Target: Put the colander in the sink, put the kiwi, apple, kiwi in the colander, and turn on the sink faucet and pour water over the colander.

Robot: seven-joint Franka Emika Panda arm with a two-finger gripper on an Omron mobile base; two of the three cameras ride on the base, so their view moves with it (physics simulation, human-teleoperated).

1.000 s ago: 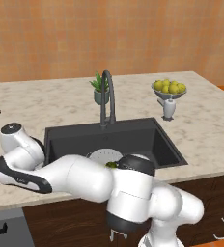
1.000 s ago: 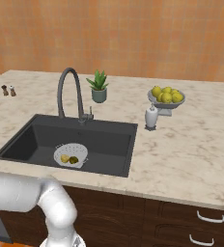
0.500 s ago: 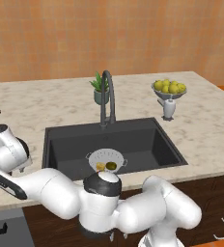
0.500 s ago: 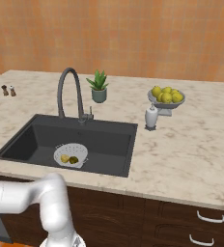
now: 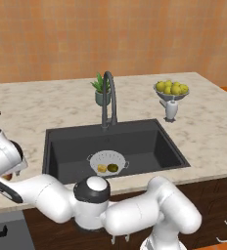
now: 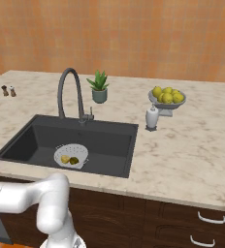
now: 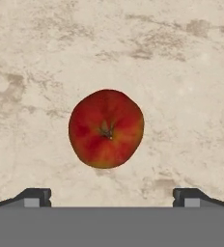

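The white colander point(image 5: 108, 160) point(image 6: 71, 154) sits on the floor of the dark sink point(image 5: 149, 146) point(image 6: 109, 140). Inside it lie a yellowish kiwi point(image 5: 102, 168) point(image 6: 65, 159) and a dark green kiwi point(image 5: 113, 167) point(image 6: 74, 160). The dark gooseneck faucet point(image 5: 108, 97) point(image 6: 68, 92) arches over the basin, and no stream shows from it. The red apple point(image 7: 106, 128) lies on the marble counter, stem up. My gripper point(image 7: 112, 197) hangs open straight above it, fingertips wide apart on either side and not touching it. The arm's wrist point(image 5: 5, 155) is over the counter left of the sink.
A small potted plant point(image 5: 102, 90) point(image 6: 99, 87) stands behind the faucet. A bowl of yellow fruit point(image 5: 171, 89) point(image 6: 167, 96) and a white bottle point(image 5: 170, 110) point(image 6: 152, 117) stand right of the sink. Shakers point(image 6: 8, 90) stand at the far left.
My arm has shifted slightly, still over the counter left of the sink. The colander and both kiwis have not moved. The jaws stay open.
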